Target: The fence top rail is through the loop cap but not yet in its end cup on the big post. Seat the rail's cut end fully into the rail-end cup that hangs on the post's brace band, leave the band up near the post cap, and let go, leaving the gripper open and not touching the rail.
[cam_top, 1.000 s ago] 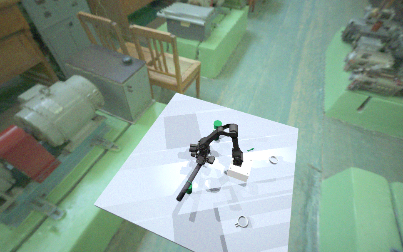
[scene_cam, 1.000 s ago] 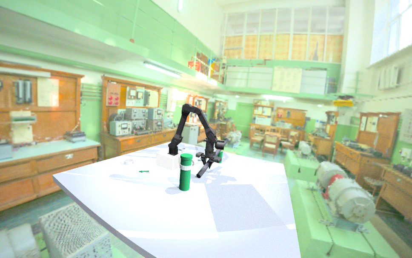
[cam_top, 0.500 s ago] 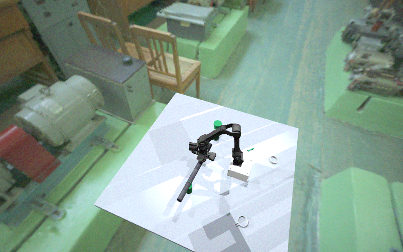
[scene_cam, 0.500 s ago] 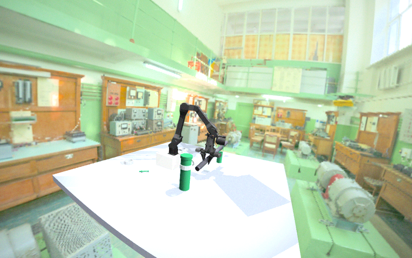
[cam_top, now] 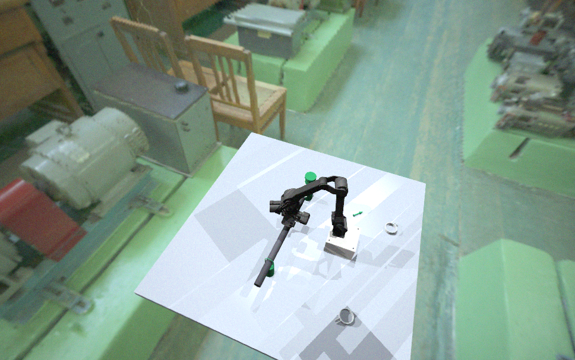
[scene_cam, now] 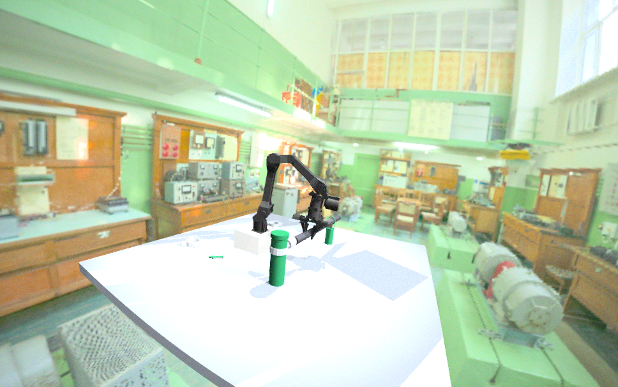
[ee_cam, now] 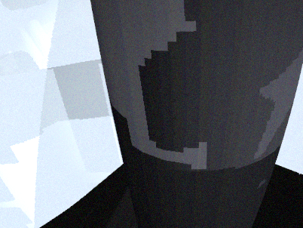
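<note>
A dark grey rail (cam_top: 273, 253) (scene_cam: 321, 229) (ee_cam: 196, 94) runs through the loop cap of a small green post (cam_top: 271, 268) (scene_cam: 329, 235). It points toward the big green post (cam_top: 310, 177) (scene_cam: 278, 262). A white brace band (scene_cam: 278, 250) sits high on the big post, just under its cap. My gripper (cam_top: 291, 220) (scene_cam: 314, 223) is shut on the rail, between the two posts. The rail's near end (scene_cam: 299, 238) stops a short way from the band in the exterior view. I cannot make out the cup. The rail fills the wrist view.
The arm's white base box (cam_top: 341, 246) (scene_cam: 248, 242) stands right of the rail. A small green bolt (cam_top: 357, 214) (scene_cam: 218, 257) and two metal rings (cam_top: 390, 227) (cam_top: 346, 316) lie loose on the white table (cam_top: 237, 178) (scene_cam: 364, 319). The table's edges are well away on all sides.
</note>
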Robot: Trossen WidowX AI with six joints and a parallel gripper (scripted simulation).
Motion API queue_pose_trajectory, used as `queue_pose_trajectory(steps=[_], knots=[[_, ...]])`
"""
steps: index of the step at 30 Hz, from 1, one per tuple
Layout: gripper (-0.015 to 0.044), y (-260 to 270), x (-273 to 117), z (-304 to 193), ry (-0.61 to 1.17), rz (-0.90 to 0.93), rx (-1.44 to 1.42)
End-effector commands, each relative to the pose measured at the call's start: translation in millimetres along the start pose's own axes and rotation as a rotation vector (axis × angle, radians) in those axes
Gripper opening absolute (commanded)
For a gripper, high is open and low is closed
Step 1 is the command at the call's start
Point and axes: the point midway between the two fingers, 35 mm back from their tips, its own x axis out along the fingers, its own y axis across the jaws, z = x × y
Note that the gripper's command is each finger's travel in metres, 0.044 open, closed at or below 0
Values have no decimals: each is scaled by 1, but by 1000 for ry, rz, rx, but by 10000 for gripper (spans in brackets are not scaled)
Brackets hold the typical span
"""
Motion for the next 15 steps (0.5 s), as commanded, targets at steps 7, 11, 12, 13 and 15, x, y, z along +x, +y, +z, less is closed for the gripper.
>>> queue_pose_trajectory(steps=[7,11,12,13,15], knots=[[0,0,1,0,-2,0,-1],[0,0,0,-1,-2,0,-1],[0,0,0,-1,-2,0,-1],[0,0,0,-1,-2,0,-1],[0,0,-1,-2,-2,0,-1]])
